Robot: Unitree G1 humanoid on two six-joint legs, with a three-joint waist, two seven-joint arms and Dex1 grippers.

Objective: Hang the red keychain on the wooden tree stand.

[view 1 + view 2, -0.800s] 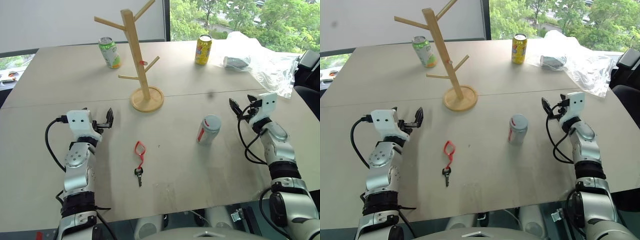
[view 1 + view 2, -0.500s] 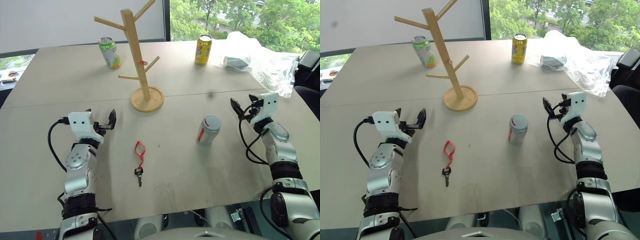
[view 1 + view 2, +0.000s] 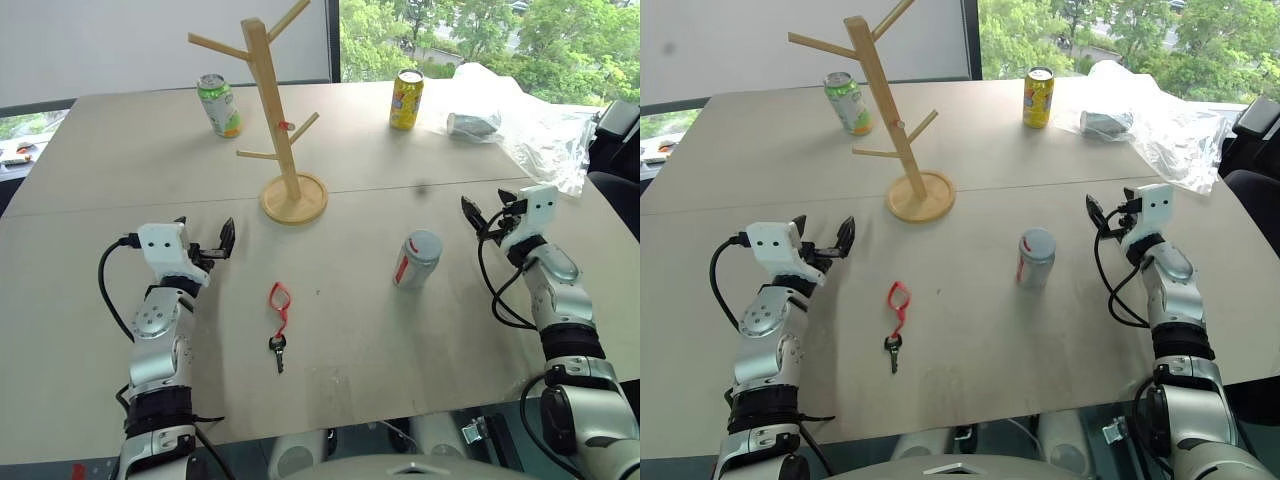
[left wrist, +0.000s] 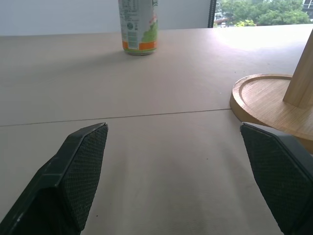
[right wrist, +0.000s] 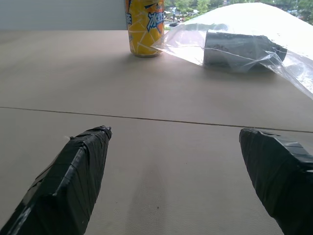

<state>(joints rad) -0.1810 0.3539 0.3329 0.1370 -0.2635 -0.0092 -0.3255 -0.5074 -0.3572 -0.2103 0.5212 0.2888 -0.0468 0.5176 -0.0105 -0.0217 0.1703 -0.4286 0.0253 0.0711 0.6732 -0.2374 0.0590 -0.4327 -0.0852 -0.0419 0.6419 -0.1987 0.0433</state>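
Taking the red keychain as our landmark, we see it flat on the desk, loop toward the wooden tree stand, key toward us; our left tool, spread wide and empty, sits nearest, just left; our right tool, equally wide, waits beyond the silver can; bare desk surrounds it.

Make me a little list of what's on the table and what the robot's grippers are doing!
red keychain: flat on the table, not held
wooden tree stand: upright, beyond the keychain
left gripper: open, holding nothing, left of the keychain
right gripper: open, holding nothing
silver can: between keychain and right gripper
green can: far side, left of the stand
yellow can: far side, beside the plastic bag
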